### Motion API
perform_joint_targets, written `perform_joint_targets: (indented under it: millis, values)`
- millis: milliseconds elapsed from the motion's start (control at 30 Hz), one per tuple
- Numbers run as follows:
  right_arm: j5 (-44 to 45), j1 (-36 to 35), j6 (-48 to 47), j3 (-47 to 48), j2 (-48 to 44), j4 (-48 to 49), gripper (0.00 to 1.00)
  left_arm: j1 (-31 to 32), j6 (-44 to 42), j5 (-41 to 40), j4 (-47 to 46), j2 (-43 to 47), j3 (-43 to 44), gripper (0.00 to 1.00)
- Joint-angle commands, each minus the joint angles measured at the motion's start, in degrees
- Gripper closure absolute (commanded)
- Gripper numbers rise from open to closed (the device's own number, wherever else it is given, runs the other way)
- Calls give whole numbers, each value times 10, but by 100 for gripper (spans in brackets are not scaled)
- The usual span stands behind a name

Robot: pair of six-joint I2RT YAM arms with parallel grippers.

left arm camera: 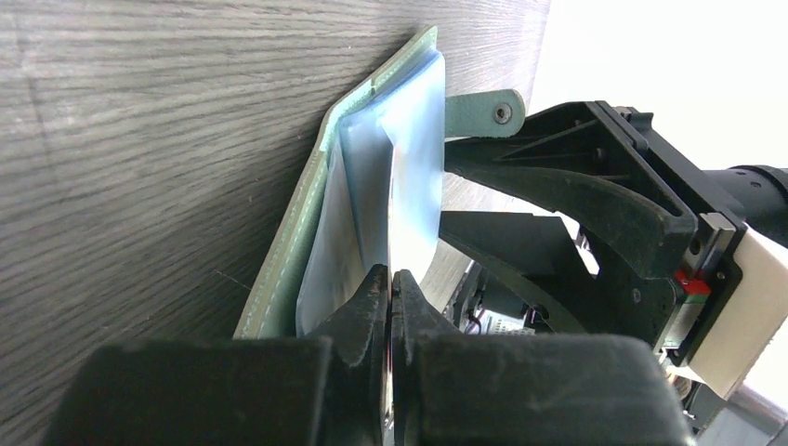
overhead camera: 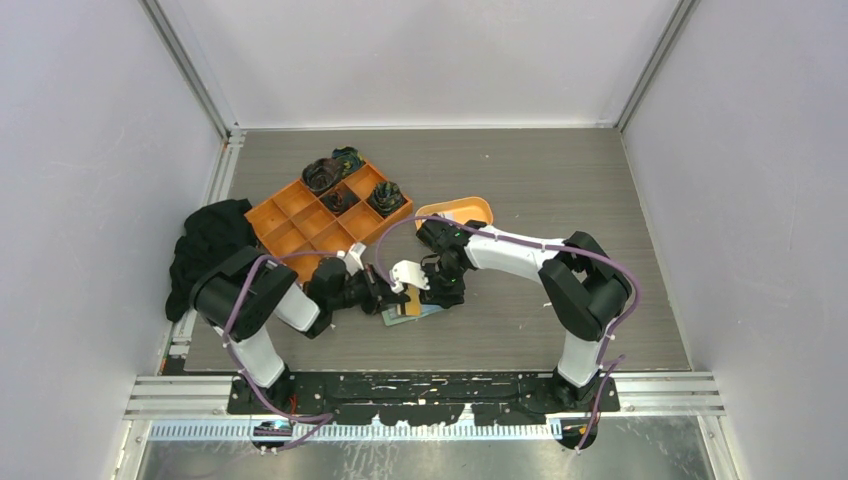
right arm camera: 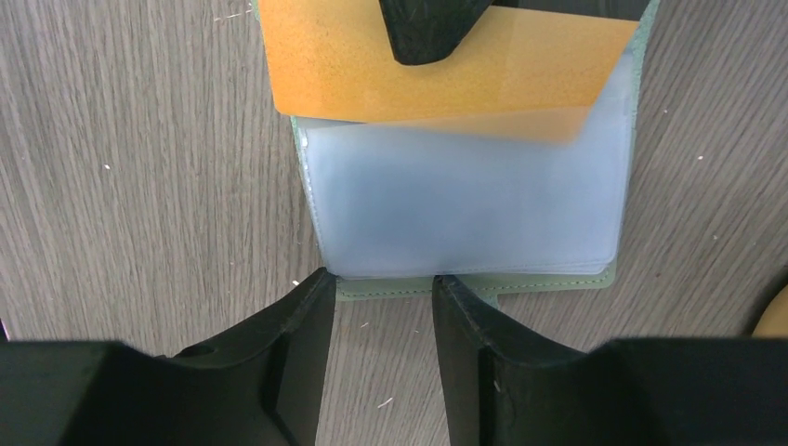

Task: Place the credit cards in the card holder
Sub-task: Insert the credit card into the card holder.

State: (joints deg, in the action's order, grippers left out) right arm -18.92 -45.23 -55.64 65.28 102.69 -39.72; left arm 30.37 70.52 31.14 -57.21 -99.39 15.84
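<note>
The left gripper [left arm camera: 390, 283] is clamped flat on an orange-gold credit card [right arm camera: 353, 74]. The card's leading edge sits just inside the mouth of a glossy bluish pocket [right arm camera: 465, 204] in the open sage-green card holder [left arm camera: 299, 232], which lies on the table near the middle, between the two arms. The right gripper [right arm camera: 379, 290] stands with its jaws apart at the holder's opposite edge, gripping nothing; whether it presses the holder down I cannot tell. The card looks slightly skewed to the pocket, so the push should first square it, then slide it in low and parallel to the leaf while the right arm braces the holder against sliding. Farther left, the orange compartment tray [overhead camera: 290, 225] holds dark items in its far cells. The orange oval dish [overhead camera: 462, 208] is partly hidden by the right arm.
</note>
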Motion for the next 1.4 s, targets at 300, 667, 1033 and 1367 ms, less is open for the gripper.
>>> perform_joint_targets:
  millis: [300, 667, 1033, 1367]
  values:
    - [-36, -6, -35, -12, -72, 30, 51, 7, 64, -38, -55, -23, -36, 100]
    - [22, -11, -21, -23, -35, 70, 54, 34, 59, -77, -80, -61, -29, 100]
    - [57, -18, -38, -25, 0, 69, 62, 36, 90, -104, -222, -140, -60, 100]
    - [53, -24, -47, -19, 8, 49, 64, 41, 95, -137, -248, -144, -69, 100]
